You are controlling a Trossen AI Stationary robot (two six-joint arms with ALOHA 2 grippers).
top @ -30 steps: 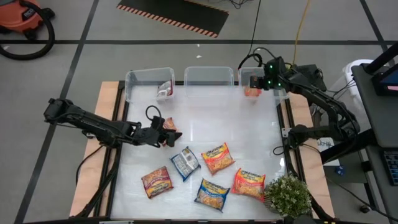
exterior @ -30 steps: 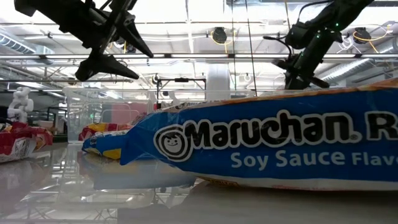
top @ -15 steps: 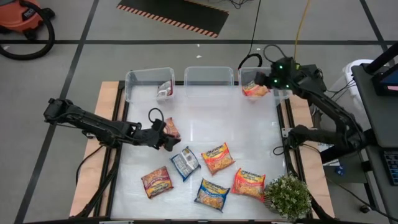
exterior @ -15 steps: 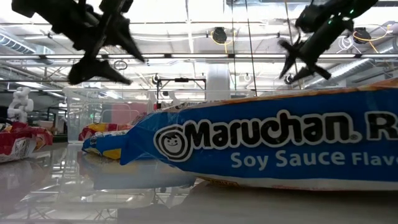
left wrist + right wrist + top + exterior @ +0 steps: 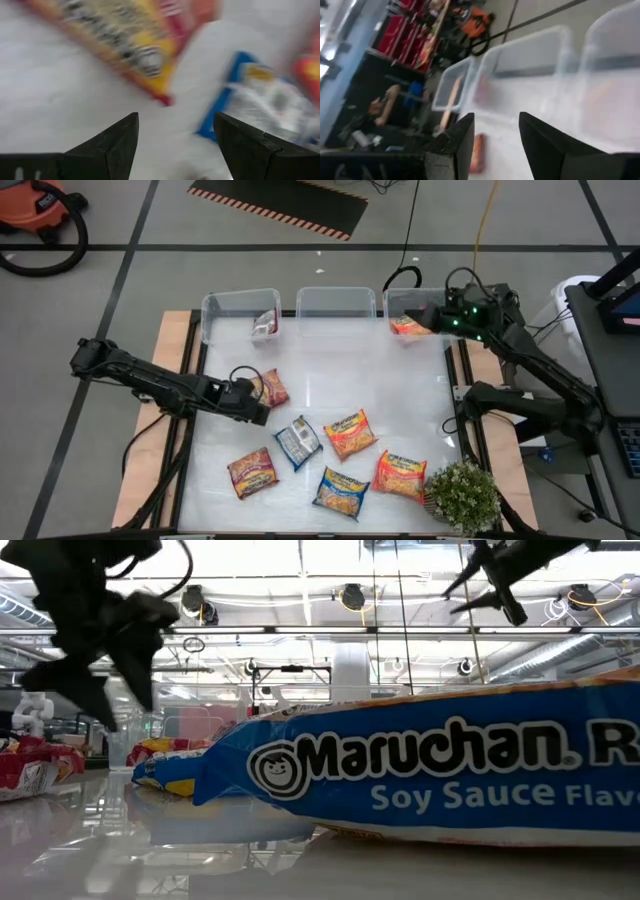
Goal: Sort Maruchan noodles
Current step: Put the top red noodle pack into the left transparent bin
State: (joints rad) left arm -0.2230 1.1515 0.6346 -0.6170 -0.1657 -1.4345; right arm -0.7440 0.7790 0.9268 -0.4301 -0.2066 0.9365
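L gripper (image 5: 252, 402) sits low over the table (image 5: 390, 380) at about 9 o'clock, jaws wide apart, nothing between them. In the L wrist view both dark fingers (image 5: 115, 145) stand spread over bare white surface; a dark red packet (image 5: 120, 45) and a blue/silver packet (image 5: 260, 100) lie just beyond the tips, no contact visible. From above, that dark red packet (image 5: 270, 388) lies just beside the gripper, toward 3 o'clock of it.

R gripper (image 5: 432, 316) is up at the far edge, about 1 o'clock, beside the R bin (image 5: 415, 298). Jaws part-way apart and empty; R wrist view shows the fingers (image 5: 462, 145) separated w/ clear bin walls past them. An orange packet (image 5: 408, 326) lies in that bin.

Counts, high view:
- Clear bins: 3 in a row along the 12 o'clock edge: L bin (image 5: 225, 305), middle bin (image 5: 335, 298), R bin.
- Packets in bins: 1 reddish packet (image 5: 265, 323) in L bin, 1 orange in R bin; can't see any in the middle bin.
- Packets loose on the table: 6. The dark red one by the L gripper; blue/silver (image 5: 297, 442) near centre; orange (image 5: 349, 432) beside it; dark red (image 5: 252, 472) at 7 o'clock; blue (image 5: 340, 492) at 6 o'clock; orange (image 5: 400, 475) at 5 o'clock.
- Total packets: 8.

Small green plant (image 5: 462, 495) at the 5 o'clock corner.
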